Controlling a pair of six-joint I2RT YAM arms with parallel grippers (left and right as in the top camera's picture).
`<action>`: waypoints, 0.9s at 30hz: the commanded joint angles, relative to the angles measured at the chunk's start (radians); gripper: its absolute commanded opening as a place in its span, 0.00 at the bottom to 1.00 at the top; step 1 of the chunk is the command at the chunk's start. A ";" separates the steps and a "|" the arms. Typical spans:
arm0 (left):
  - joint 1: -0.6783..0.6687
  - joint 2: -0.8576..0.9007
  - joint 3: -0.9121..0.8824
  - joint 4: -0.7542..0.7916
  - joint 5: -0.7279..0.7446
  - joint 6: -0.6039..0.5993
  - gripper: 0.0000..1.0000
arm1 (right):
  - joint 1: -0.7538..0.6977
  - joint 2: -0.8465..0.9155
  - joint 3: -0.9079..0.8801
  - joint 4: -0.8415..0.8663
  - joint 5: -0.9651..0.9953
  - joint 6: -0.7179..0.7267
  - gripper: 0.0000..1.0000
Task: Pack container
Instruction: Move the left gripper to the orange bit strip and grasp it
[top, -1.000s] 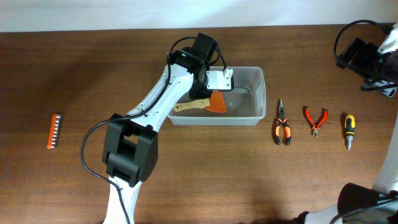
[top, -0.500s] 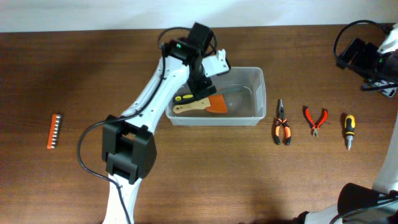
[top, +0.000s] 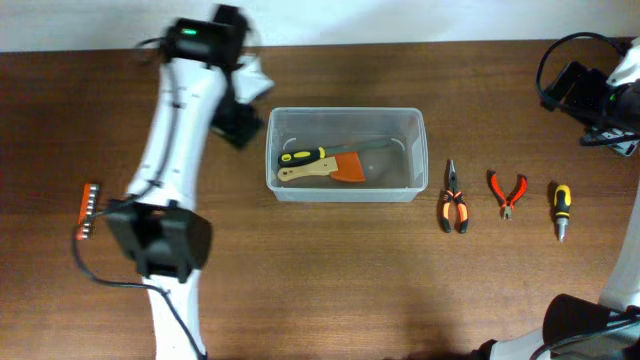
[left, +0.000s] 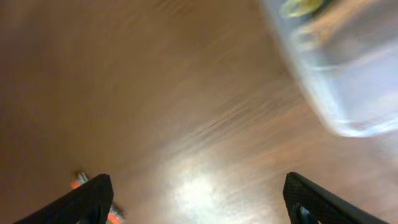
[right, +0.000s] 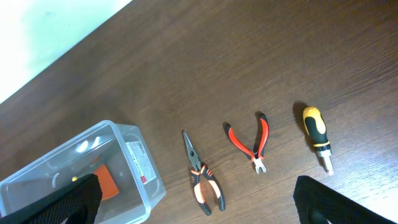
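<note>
1. Overhead view first: see-through container (top: 346, 111) on the brown desk (top: 320, 290), long side running left to right.
2. Inside the container already: a yellow and black flat-bladed tool and a scraper (top: 335, 168) with an orange blade, lying side by side.
3. Spread wide with nothing between them: the left fingers (left: 90, 198), blurry, above the desk just beside the container's left end.
4. Spread wide too and holding nothing: the right fingers (right: 68, 202), well off to the right of the container, past all the tools there.
5. Right of the container, in a row: pliers (top: 453, 210), red cutters (top: 508, 193), small screwdriver (top: 562, 210). All pointing front to back.
6. Far left of the container: orange bit strip (top: 88, 210), alone, also lying front to back.
7. Probably about a third packed, going by two things in and four out.
8. Best guess for the next pick: the orange bit strip. Lies left of the container and more to the front, so closer to the left fingers than to the right fingers. Needs a grab across its thin middle, then a carry rightward to the container.
</note>
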 joint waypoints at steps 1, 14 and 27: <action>0.173 -0.008 -0.075 -0.008 0.031 -0.109 0.89 | 0.001 0.003 -0.005 0.003 0.005 0.004 0.99; 0.607 -0.002 -0.410 0.310 0.070 -0.084 0.82 | 0.001 0.003 -0.005 -0.001 0.005 0.004 0.99; 0.695 0.041 -0.528 0.492 0.063 0.121 0.76 | 0.001 0.003 -0.005 -0.027 0.005 0.004 0.99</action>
